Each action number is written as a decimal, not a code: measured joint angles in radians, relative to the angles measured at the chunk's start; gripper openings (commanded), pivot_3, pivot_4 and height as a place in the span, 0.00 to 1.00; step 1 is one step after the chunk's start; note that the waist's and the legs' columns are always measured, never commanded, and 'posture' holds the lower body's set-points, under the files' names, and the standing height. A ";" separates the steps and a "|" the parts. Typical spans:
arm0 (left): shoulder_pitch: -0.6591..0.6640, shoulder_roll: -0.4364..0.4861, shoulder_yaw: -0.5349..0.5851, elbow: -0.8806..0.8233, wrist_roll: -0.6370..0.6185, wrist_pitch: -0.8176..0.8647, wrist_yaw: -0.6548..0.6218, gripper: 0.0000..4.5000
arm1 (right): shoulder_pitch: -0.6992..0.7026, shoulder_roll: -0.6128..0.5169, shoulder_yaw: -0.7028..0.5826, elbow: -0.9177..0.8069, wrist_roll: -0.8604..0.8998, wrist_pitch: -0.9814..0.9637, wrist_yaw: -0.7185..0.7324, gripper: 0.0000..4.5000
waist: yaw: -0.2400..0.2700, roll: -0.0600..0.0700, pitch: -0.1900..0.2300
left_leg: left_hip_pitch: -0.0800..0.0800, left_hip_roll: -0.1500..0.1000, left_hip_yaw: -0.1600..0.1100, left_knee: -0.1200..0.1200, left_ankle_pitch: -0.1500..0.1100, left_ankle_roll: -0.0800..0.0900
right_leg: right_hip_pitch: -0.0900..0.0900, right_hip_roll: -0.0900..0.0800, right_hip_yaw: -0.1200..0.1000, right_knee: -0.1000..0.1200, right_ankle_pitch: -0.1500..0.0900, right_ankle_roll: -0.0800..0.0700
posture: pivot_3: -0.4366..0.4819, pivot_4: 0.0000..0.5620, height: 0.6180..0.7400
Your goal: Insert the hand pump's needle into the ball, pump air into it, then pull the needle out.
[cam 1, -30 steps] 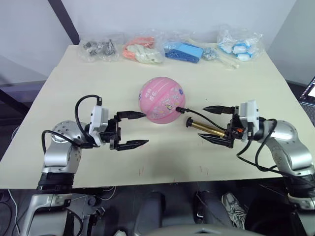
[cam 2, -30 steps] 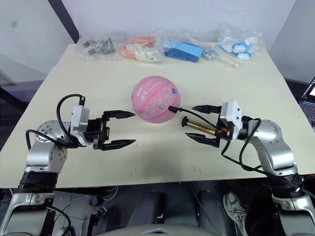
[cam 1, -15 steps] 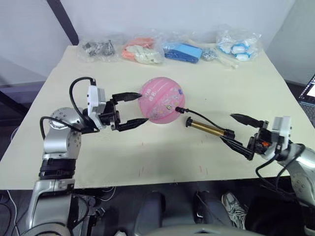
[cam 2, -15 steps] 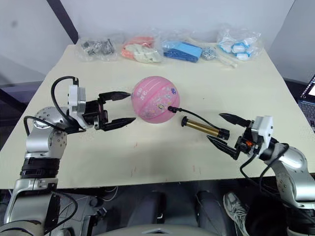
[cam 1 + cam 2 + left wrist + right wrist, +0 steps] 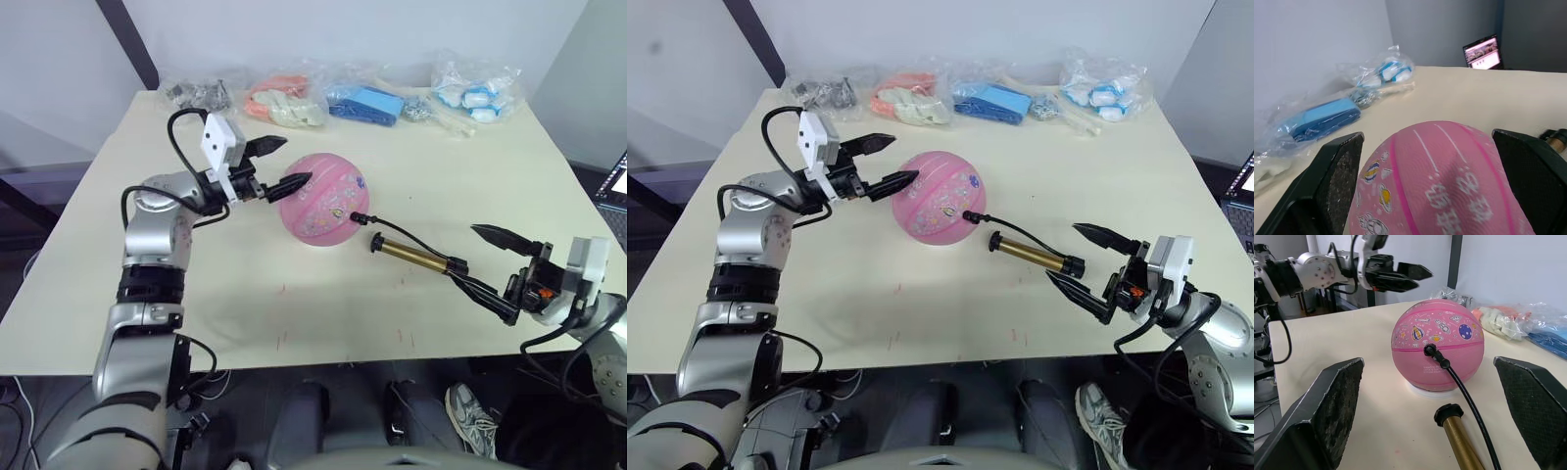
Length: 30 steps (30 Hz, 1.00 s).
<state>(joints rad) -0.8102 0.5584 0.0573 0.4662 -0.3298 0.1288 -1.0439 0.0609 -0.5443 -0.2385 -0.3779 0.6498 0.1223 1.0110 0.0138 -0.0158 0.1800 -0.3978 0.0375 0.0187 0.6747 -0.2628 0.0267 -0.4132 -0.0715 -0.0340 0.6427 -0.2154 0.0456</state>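
pink ball (image 5: 323, 198) mid-tabletop (image 5: 490, 176), hose fitting plugged into its valve; hand pump (image 5: 416, 257) lies beside it. left end effector (image 5: 280, 164) open above the ball; right end effector (image 5: 490, 266) open, empty, near pump's hose end.

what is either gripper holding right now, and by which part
Nothing is held. The left gripper hangs open above the ball, and the right gripper is open beside the hand pump, touching neither.
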 measured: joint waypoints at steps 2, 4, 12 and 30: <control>-0.033 -0.009 -0.019 0.031 0.025 -0.002 0.013 1.00 | -0.007 0.005 0.012 -0.006 0.000 -0.001 -0.003 0.99 | -0.001 0.000 0.000 | 0.000 0.000 0.000 0.000 0.000 0.000 | 0.000 0.000 0.001 0.000 0.000 0.000 | 0.48 0.27 1.00; -0.054 -0.023 -0.023 0.067 0.035 -0.002 0.018 1.00 | -0.011 0.005 0.018 -0.007 0.000 -0.001 -0.009 0.99 | -0.002 0.000 0.000 | 0.000 0.000 0.000 0.000 0.000 0.000 | 0.000 0.000 0.001 0.000 0.000 0.000 | 0.48 0.27 1.00; -0.100 -0.056 -0.057 0.177 0.091 -0.053 -0.003 1.00 | -0.032 0.007 0.037 -0.007 -0.004 -0.003 -0.018 0.99 | -0.001 0.000 0.000 | 0.000 0.000 0.000 0.000 0.000 0.000 | 0.000 0.001 0.001 0.000 0.000 0.000 | 0.48 0.27 1.00; -0.169 -0.101 -0.028 0.312 0.108 -0.046 -0.017 1.00 | -0.113 0.039 0.131 0.007 -0.058 0.003 -0.080 0.99 | 0.000 -0.001 -0.001 | -0.001 0.000 0.000 0.003 0.000 0.000 | 0.000 0.001 0.003 0.001 0.001 0.001 | 0.48 0.27 1.00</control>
<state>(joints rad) -0.9791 0.4577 0.0295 0.7782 -0.2219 0.0825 -1.0609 -0.0522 -0.5049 -0.1075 -0.3711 0.5920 0.1252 0.9310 0.0143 -0.0169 0.1794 -0.3990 0.0370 0.0187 0.6779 -0.2629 0.0267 -0.4128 -0.0707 -0.0314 0.6435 -0.2147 0.0464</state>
